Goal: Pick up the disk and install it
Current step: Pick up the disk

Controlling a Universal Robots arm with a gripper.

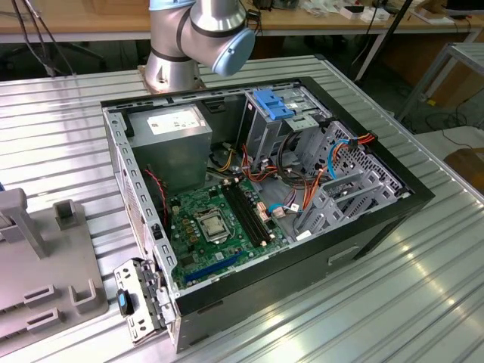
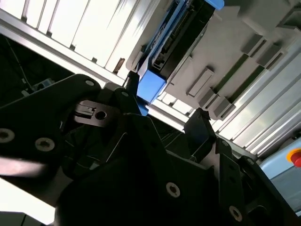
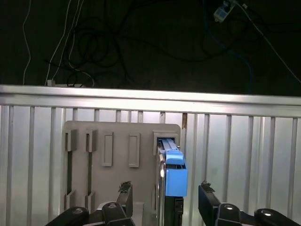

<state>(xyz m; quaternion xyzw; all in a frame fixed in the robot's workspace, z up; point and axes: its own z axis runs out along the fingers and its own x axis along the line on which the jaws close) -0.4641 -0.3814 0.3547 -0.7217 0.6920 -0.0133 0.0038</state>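
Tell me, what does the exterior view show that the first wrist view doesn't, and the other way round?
Exterior view: the open computer case with its green motherboard, and the robot arm behind it.

First wrist view: the disk standing on edge in a slot of the grey holder, with the end effector open, one finger on each side, apart from it.

Shared: the ribbed metal table and, apparently, that grey holder, at the exterior view's left edge.

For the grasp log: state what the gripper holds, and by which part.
Nothing held: the open gripper straddles the disk, which stands in the grey holder.
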